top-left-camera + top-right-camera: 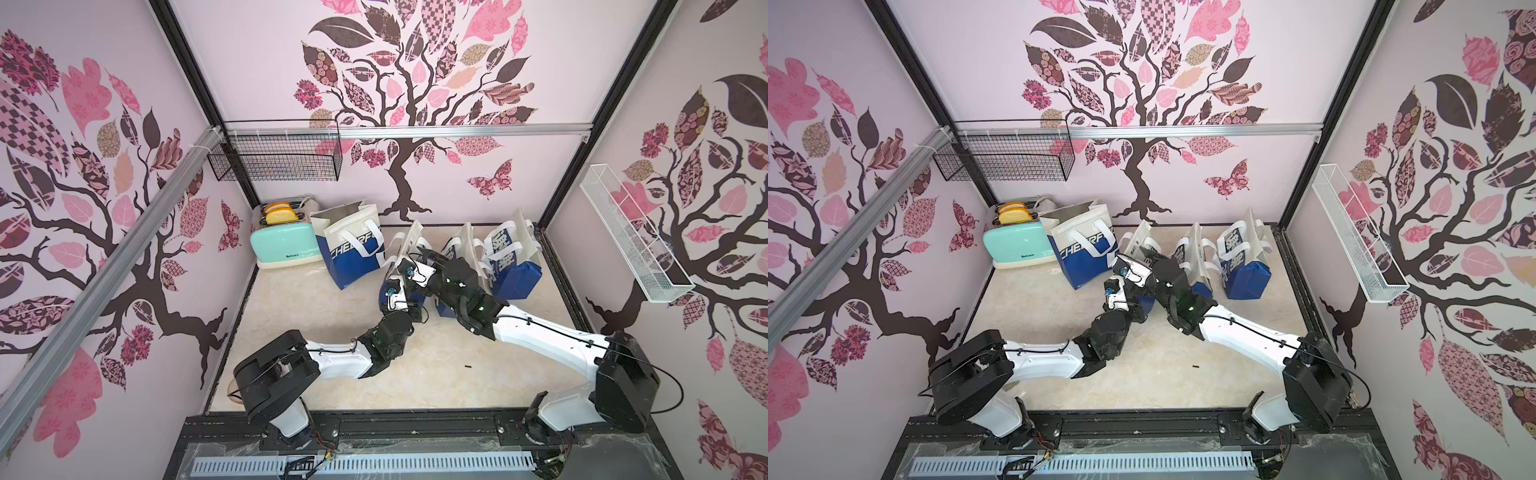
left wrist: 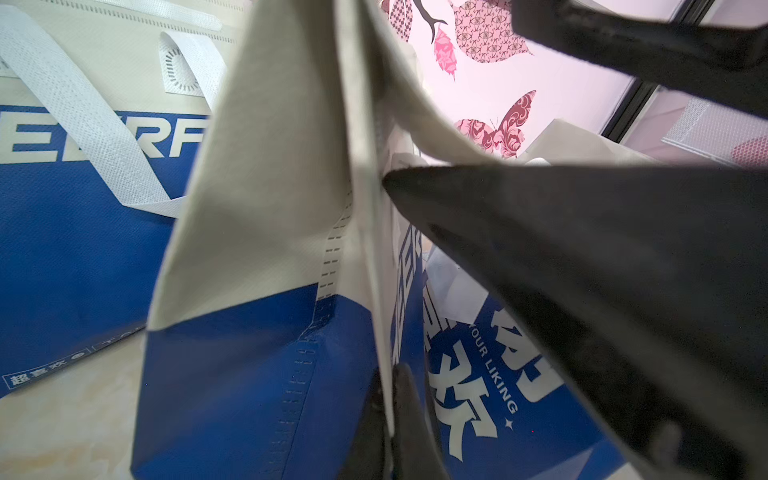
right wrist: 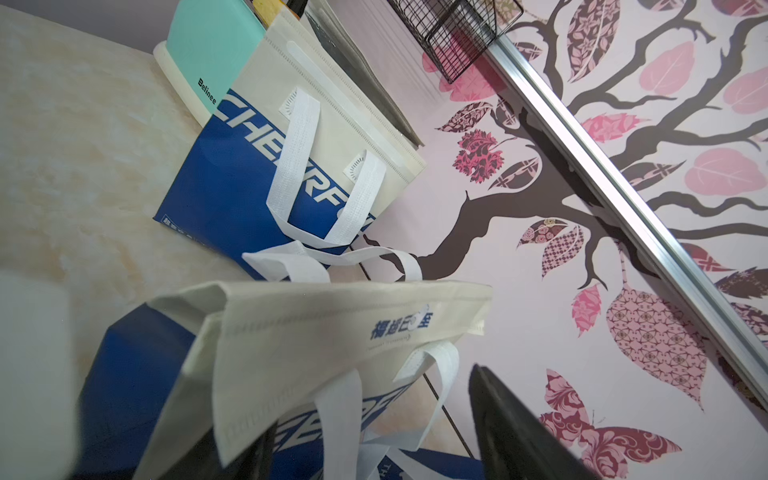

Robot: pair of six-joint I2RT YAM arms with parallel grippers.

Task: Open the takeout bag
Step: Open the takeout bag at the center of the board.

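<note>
The takeout bag (image 3: 332,332), a flat-folded non-woven tote, cream over blue with white webbing handles (image 3: 338,395), is stood on the marbled worktop (image 1: 316,332) beside a larger opened bag (image 1: 353,249). It is judged light, limp and easily creased. One panel is pinched in the closed left hand (image 2: 388,432); the right hand (image 3: 374,449) is spread wide about the rim, where the opposite panel is best taken.

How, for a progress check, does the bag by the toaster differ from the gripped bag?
Mouth: the toaster-side bag gapes; the gripped bag is nearly flat. Grip: no gripper holds the toaster-side bag; the left gripper pinches the gripped bag's wall, right gripper open at its rim. Both: beige over blue, white handles.
</note>
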